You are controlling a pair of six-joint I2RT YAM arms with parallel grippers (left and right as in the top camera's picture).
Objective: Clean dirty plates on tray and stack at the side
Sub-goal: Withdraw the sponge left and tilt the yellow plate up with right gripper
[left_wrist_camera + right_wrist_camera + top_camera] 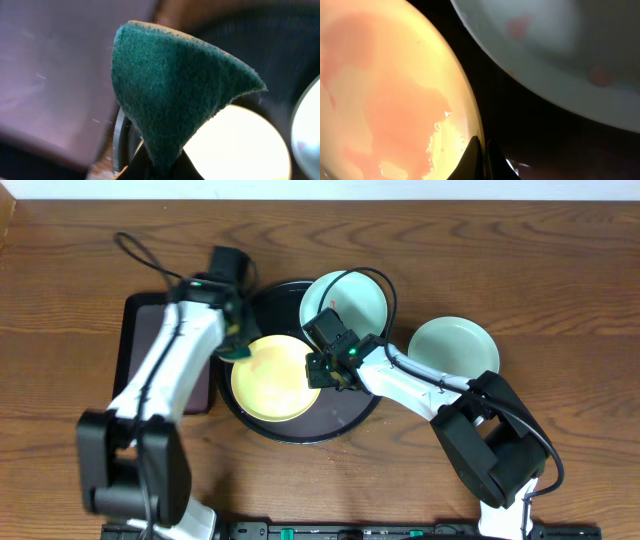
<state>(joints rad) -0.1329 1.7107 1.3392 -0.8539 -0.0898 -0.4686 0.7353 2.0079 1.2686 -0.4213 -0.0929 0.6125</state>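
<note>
**A:** Where is the yellow plate (268,380)?

**B:** In the lower left part of the round tray (342,412), mid-frame in the overhead view. The right wrist view shows a thin reddish film across its middle, so I judge it is the one being cleaned.

**A:** What is the right hand (322,370) doing at its edge?

**B:** Its tips are drawn almost together at the plate's right rim. It looks pinched onto that rim, probably so the plate cannot slide or spin under a wipe.

**A:** And the left hand (235,340)?

**B:** It is clamped on a green scrub pad (170,95), which stands up in a folded peak above the fingers. Overhead, the pad is at the plate's upper left rim, opposite the right hand. Rubbing from there would push the plate towards the hold, not away from it.

**A:** What about the other plates?

**B:** One mint plate (360,300) is at the tray's upper right with its edge over the raised rim. It has red spots, so it looks unwashed. A second mint plate (453,345) lies off the tray on the bare counter (560,280), right of centre. I take that for the start of the stack.

**A:** And the dark shape at the left of the frame?

**B:** That is a rectangular tray (150,330) under the left arm, touching neither hand
</note>
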